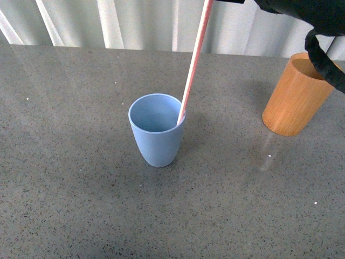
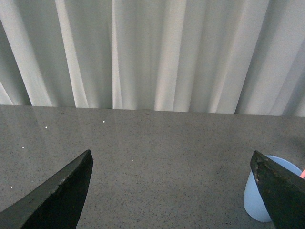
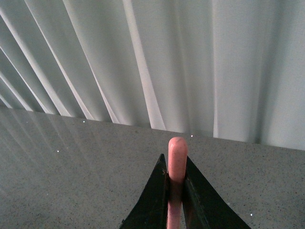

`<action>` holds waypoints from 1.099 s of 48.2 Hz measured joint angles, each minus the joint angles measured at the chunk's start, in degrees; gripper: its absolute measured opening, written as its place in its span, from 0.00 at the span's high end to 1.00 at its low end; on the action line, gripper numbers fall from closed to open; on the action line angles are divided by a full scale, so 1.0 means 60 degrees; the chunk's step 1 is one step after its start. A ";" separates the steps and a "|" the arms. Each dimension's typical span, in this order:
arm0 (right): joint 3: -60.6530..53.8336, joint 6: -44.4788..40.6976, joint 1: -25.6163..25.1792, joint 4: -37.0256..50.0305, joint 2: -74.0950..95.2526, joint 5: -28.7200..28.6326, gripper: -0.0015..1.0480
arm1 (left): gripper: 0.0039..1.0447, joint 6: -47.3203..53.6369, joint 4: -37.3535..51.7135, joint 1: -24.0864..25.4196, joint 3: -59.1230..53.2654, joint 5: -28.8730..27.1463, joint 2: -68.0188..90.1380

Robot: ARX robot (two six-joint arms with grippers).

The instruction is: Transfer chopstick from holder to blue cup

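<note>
Jaws, right gripper (image 3: 177, 202): closed on the chopstick (image 1: 193, 63), the two dark fingers (image 3: 155, 200) pressed against either side of the pink shaft just below its rounded upper end. Jaws, left gripper (image 2: 174, 191): spread wide, nothing between them, the two dark fingertips well apart over bare table.

Table (image 1: 70, 205): grey speckled stone-look surface, carrying both vessels. White pleated curtain (image 1: 135, 24) runs along its far edge.

Right arm (image 1: 323, 32): black-covered, entering at the upper right of the front view, partly overlapping the holder's rim.

Holder (image 1: 294, 97): orange-brown wooden cylinder, standing to the right of the blue cup and well apart from it; appears tilted in the front view.

Blue cup (image 1: 157, 129): light blue tumbler, upright near the table's centre, mouth open. Also visible behind one left fingertip in the left wrist view.

Chopstick: long pink stick, slanted, lower end inside the blue cup against the right side of its rim, upper end leaning up and to the right out of the front view's top edge. Whether the tip reaches the cup's bottom cannot be told.
</note>
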 joint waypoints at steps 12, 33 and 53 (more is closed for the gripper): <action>-0.0175 0.0160 0.0015 0.0208 0.0546 -0.0157 0.79 | 0.06 0.0000 0.0000 0.0000 0.0000 0.0004 0.0000; -0.0193 0.0117 -0.0102 -0.0069 0.0138 -0.0353 0.19 | 0.06 0.0000 0.0000 0.0000 0.0000 -0.0004 0.0000; 0.0113 -0.1494 -0.0849 -0.1683 -0.2477 0.0310 0.10 | 0.06 0.0000 0.0000 0.0000 0.0000 0.0000 0.0000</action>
